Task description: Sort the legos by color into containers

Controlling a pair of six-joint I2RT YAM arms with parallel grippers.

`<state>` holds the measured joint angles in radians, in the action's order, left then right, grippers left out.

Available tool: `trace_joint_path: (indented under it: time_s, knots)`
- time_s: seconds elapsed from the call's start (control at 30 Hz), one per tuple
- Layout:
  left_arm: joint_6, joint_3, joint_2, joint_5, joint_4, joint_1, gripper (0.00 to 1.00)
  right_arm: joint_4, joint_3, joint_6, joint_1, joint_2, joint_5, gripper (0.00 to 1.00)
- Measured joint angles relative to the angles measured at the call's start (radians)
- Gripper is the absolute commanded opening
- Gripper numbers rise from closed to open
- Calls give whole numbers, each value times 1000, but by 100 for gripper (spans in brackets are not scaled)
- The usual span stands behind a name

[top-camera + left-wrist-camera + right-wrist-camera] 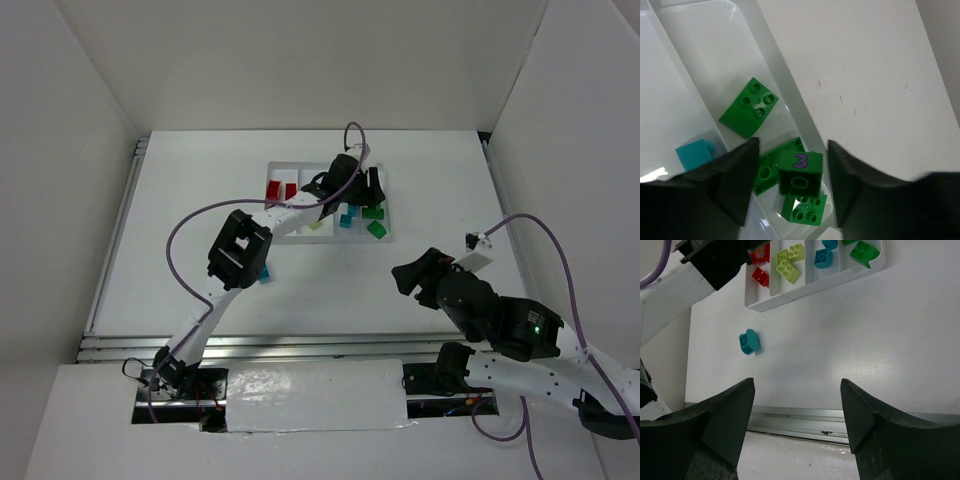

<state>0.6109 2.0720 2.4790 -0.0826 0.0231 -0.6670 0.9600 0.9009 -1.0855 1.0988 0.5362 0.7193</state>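
Observation:
The white tray (pixel 275 168) lies at the far middle of the table. Its compartments hold red (pixel 275 187), yellow-green (pixel 316 226), cyan (pixel 346 218) and green bricks (pixel 375 222). My left gripper (pixel 372 190) hovers over the rightmost compartment. In the left wrist view it (pixel 793 141) is open, and a green brick marked "3" (pixel 800 172) lies between its jaws on other green bricks (pixel 749 106), touching neither finger. One rounded cyan brick (pixel 265 272) lies loose on the table; it also shows in the right wrist view (pixel 749 341). My right gripper (pixel 796 381) is open and empty.
My left arm (pixel 240 250) stretches across the table from the near left to the tray, close to the loose cyan brick. My right gripper (pixel 408 275) hangs over the near right of the table. A metal rail (pixel 800 420) runs along the front edge. White walls enclose the sides.

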Motion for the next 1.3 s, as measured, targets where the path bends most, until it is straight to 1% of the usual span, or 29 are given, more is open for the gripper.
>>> trace_joint_path:
  time_s: [0.03,0.07,0.1,0.3,0.37,0.43,0.5,0.57,0.63,0.73,0.83,0.97,1.07,1.17,1.3]
  knots:
    - [6,0,4,2,0,0,85,0,-3,6,0,-6,-2,77]
    - [13,0,5,4,2,0,94,2,-6,10,0,-12,-4,77]
    - [24,0,5,6,3,0,100,2,-8,13,0,-17,-6,77]
    - [30,-25,-12,8,38,0,99,-3,-25,36,0,-37,-23,77]
    - [30,-68,-55,19,30,1,100,-7,-40,45,0,-38,-27,77]
    - [29,-109,-120,53,-19,1,99,-10,-52,55,0,-34,-33,77]
    - [41,-128,-204,136,-110,1,99,-13,-56,63,0,-19,-39,77]
    - [79,-140,-306,257,-227,-2,100,-20,-56,72,0,0,-46,79]
    - [121,-187,-437,383,-332,-1,99,-36,-58,89,0,30,-57,79]
    - [203,-335,-650,539,-452,0,99,-62,-61,106,0,53,-74,79]
    - [284,-493,-807,637,-581,6,100,-92,-68,118,0,68,-93,79]
    - [348,-699,-903,674,-676,6,99,-117,-77,127,0,89,-119,79]
    - [367,-833,-933,665,-692,8,100,-147,-86,135,0,101,-141,79]
    - [385,-909,-938,653,-697,9,99,-166,-105,137,0,107,-161,79]
    - [391,-955,-938,650,-678,12,97,-188,-121,141,0,122,-186,79]
